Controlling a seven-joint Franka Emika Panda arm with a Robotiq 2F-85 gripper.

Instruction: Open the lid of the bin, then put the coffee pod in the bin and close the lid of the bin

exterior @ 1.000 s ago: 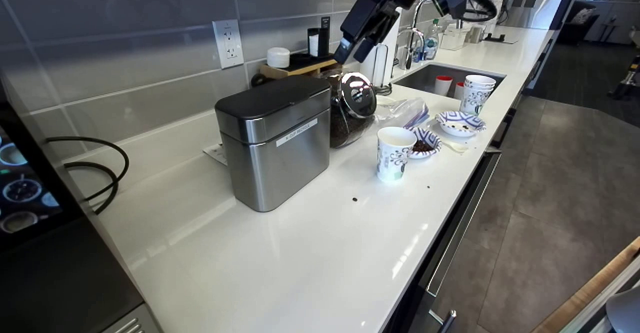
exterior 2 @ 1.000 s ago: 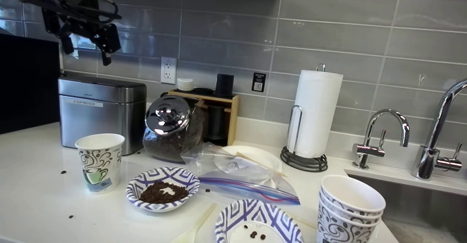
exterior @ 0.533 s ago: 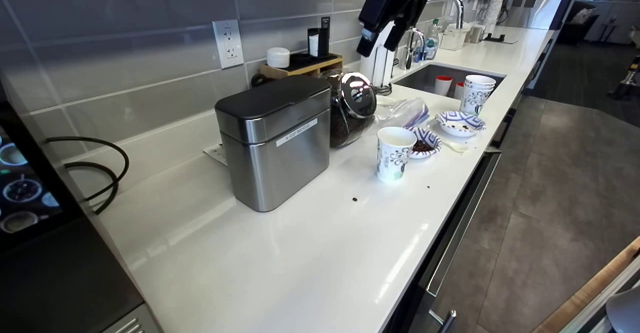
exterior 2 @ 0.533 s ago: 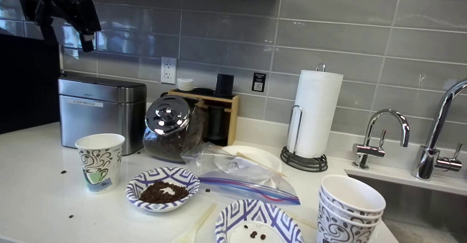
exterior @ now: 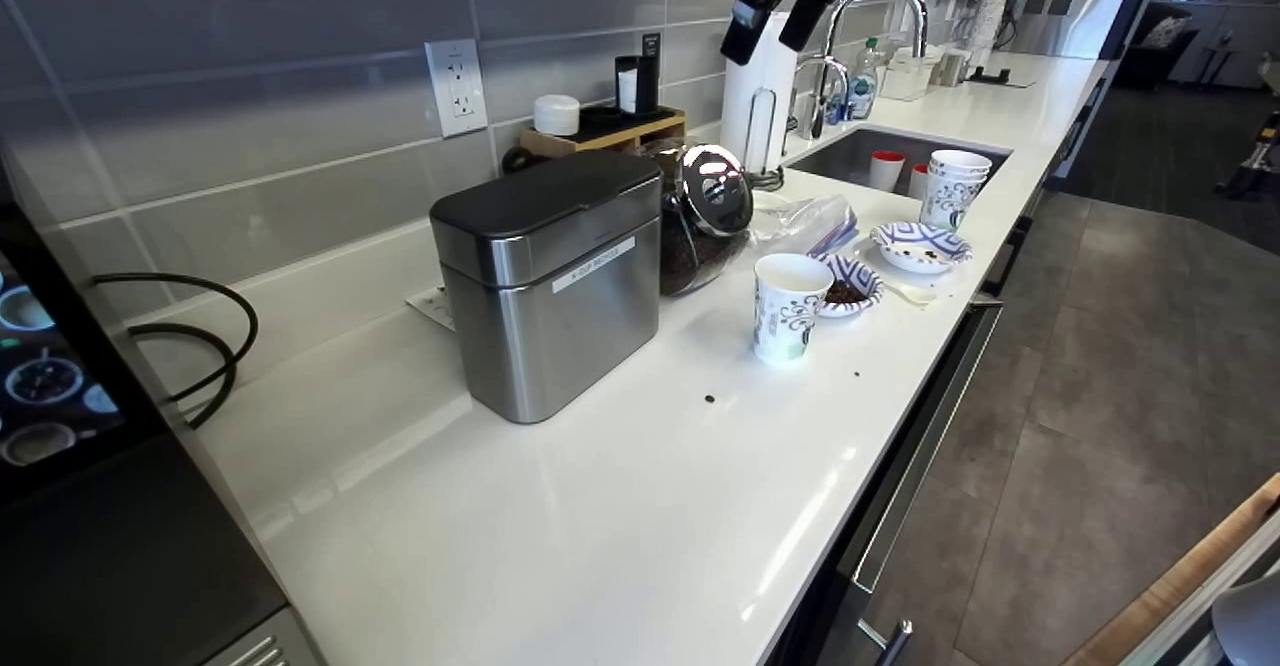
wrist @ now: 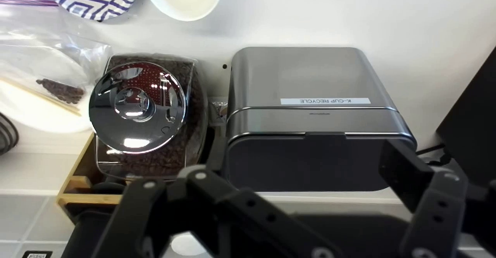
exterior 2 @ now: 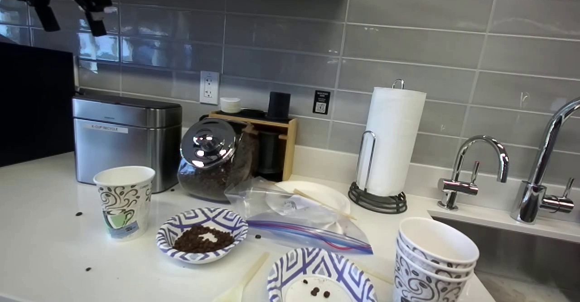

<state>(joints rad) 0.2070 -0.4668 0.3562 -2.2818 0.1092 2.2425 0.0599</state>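
Bin (exterior: 570, 336) on the surface (exterior: 600, 546), upright near the back edge by the tiled wall (exterior 2: 281, 43), its dark lid (exterior: 550, 188) closed. Just beside it, along that edge, stands a clear jar (exterior 2: 215, 163); a paper cup (exterior: 785, 311) and a bowl (exterior 2: 233, 222) of coffee beans (exterior 2: 192, 243) stand nearer the front edge. My tool (exterior: 768, 44) hangs well above the surface, its fingers (exterior: 803, 24) spread apart; in the wrist view, the lid shows between them.

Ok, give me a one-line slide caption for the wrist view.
Looking down past the open tool at the steel bin, lid shut, jar of coffee beans beside it.
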